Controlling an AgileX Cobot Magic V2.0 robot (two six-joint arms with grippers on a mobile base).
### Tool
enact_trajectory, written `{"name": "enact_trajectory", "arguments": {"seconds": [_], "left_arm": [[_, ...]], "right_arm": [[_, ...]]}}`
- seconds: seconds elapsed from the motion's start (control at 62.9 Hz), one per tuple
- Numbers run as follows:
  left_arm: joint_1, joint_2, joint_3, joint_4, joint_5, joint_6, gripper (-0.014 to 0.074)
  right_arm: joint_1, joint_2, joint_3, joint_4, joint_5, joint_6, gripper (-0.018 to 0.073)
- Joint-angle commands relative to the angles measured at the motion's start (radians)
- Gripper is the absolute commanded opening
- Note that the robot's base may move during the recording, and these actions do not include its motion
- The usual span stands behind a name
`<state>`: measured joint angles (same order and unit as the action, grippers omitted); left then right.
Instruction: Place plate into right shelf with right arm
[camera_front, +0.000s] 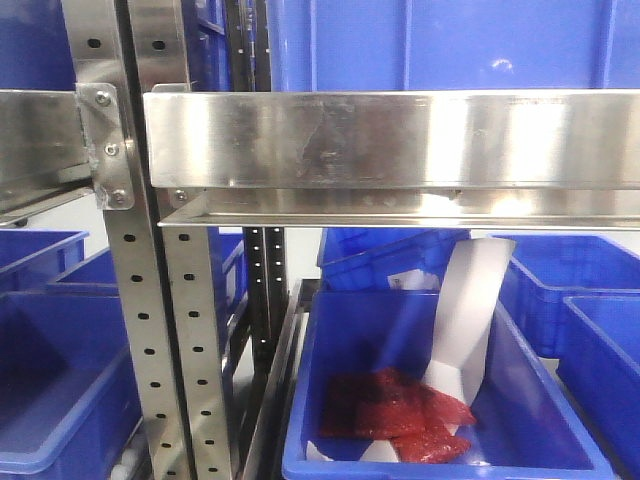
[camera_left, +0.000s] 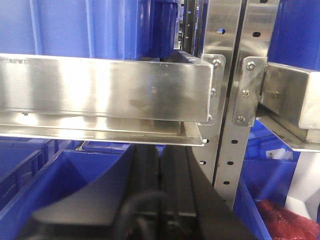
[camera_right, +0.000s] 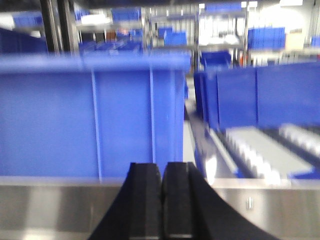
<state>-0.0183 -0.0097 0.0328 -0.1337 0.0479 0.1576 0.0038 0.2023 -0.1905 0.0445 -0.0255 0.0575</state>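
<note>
Warehouse aisle of stainless racking and blue bins, more bins blurred far behind in the right wrist view; right shelf (camera_front: 400, 140) close before the front camera, broad flat rail across the frame, perforated upright (camera_front: 150, 330) to its left; below the rail, an open blue bin (camera_front: 440, 440) holding red packets (camera_front: 395, 412) and a bent white card (camera_front: 462, 310), probably stock unrelated to the job.

Plate nowhere in any view; not on the rail, not in the bins, not between any fingers; whether already placed out of sight or not yet fetched, impossible to say.

Right gripper (camera_right: 162, 205) level with the steel rail, jaws pressed together on nothing, pointed at a tall blue bin (camera_right: 95, 120) standing on the shelf; likely at shelf height because that is the drop-off level.

Left gripper (camera_left: 160, 190) likewise closed and empty, parked under the neighbouring rail (camera_left: 105, 90) above another bin, seemingly just kept out of the way.
</note>
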Motion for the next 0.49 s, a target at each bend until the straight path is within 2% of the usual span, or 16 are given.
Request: {"name": "enact_trajectory", "arguments": {"seconds": [0.0,0.095,0.254,0.477], "left_arm": [[-0.002,-0.01,0.01,-0.008,-0.09,-0.007,-0.0128],[-0.002,-0.01,0.01,-0.008,-0.09,-0.007,-0.0128],[-0.002,-0.01,0.01,-0.008,-0.09,-0.007,-0.0128],[-0.002,-0.01,0.01,-0.008,-0.09,-0.007,-0.0128]], "right_arm": [[-0.005,-0.002,0.019,-0.022,-0.09,-0.003,0.0054],[-0.005,-0.039,0.09,-0.064,-0.119,-0.003,0.0054],[-0.005,-0.143,0.196,-0.06,-0.142,0.009,0.0054],[-0.005,-0.231,0.204,-0.057,-0.081,0.012,0.0054]]}}
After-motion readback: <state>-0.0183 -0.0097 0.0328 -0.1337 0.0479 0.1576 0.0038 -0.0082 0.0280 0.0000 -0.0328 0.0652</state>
